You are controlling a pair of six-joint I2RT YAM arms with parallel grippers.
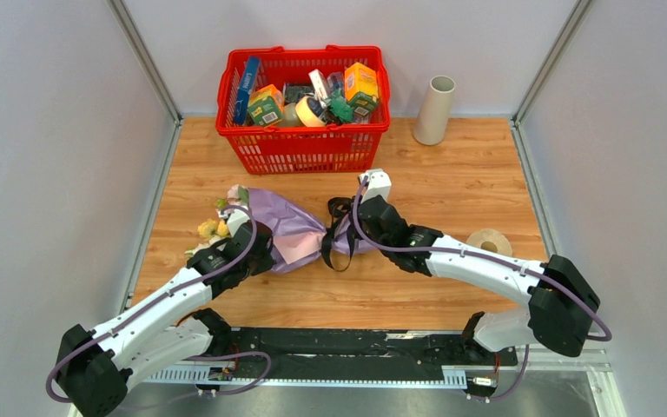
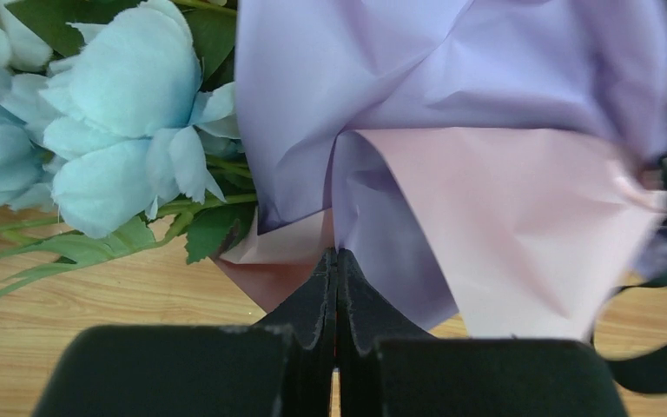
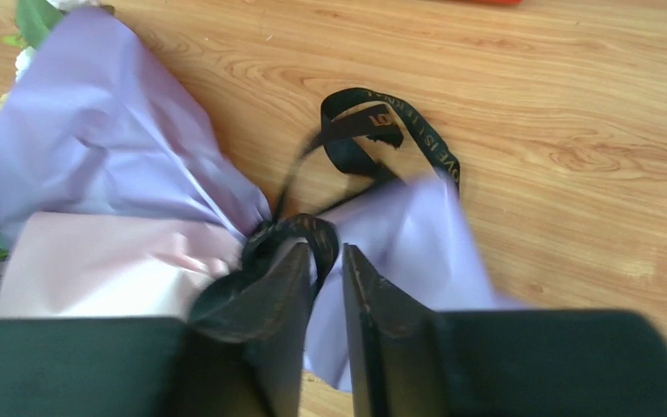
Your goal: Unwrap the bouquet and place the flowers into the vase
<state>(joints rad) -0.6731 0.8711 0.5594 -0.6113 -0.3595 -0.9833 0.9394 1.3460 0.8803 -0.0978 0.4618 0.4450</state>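
The bouquet lies on the wooden table, wrapped in lilac and pink paper and tied with a black ribbon. Its flowers stick out on the left; light blue blooms show at the upper left of the left wrist view. My left gripper is shut on a fold of the paper at the bouquet's near side. At the ribbon knot, my right gripper has its jaws slightly apart, with a ribbon loop draped over the left finger. The beige vase stands upright at the back right.
A red basket full of groceries stands at the back, just behind the bouquet. A roll of tape lies on the table just behind my right arm. Grey walls close the table on three sides.
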